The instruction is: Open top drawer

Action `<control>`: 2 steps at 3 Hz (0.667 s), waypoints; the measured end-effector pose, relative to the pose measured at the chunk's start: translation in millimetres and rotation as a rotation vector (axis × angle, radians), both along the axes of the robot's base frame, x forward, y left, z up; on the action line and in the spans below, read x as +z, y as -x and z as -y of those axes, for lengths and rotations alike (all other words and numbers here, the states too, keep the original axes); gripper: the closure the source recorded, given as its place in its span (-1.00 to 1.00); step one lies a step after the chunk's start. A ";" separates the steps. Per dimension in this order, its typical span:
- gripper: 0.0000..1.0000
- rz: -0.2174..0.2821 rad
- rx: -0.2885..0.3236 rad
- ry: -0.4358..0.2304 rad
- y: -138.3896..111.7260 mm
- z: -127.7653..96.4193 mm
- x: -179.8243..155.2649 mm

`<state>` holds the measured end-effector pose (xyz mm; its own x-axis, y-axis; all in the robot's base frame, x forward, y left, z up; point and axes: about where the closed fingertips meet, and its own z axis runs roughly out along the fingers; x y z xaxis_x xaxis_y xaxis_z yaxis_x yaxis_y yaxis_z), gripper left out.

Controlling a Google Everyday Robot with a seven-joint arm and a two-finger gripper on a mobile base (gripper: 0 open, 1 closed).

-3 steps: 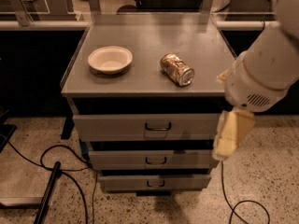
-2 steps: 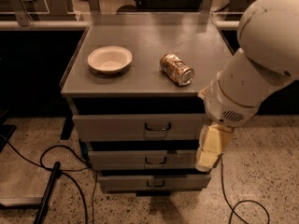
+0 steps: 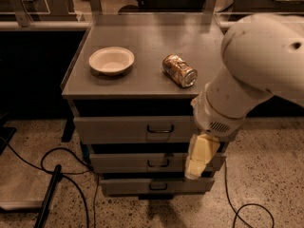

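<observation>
Grey sheet metal makes up the top drawer [image 3: 118,129], the widest front of three, sitting just under the cabinet [image 3: 142,37] top. It looks fully shut, its face flush above the middle drawer [image 3: 133,163] and the bottom drawer [image 3: 137,186].

A drawer like this is stiff and unlikely to be fragile. It probably runs on slides, so it should answer to a straight, level pull and may bind if dragged sideways. The flat front gives nothing to grab and would be slippery. The only sensible hold is the handle [image 3: 160,128], a small dark wire loop at the centre of the front. It is thin, so a grip has to close squarely across the bar or hook behind it.

The gripper [image 3: 198,156] hangs below the bulky white arm [image 3: 247,75], to the right of the handle and lower, in front of the right end of the middle drawer. It is apart from the handle, and I cannot tell whether it is parted or closed.

On the cabinet a pale bowl [image 3: 111,61] stands upright. A can [image 3: 179,71] lies on its side near the front edge and might roll if the pull jolts the cabinet. Its brownish label carries no writing I can read, and the drawer fronts show none.
</observation>
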<state>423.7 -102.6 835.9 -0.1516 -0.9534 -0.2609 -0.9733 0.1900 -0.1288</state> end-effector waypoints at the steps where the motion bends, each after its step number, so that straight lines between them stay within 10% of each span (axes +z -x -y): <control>1: -1.00 -0.005 -0.021 -0.010 -12.9 -21.2 -31.9; 2: -1.00 -0.033 -0.040 -0.012 -40.3 -41.4 -79.8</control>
<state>464.0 -61.2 756.0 -0.1984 -0.9433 -0.2662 -0.9685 0.2304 -0.0944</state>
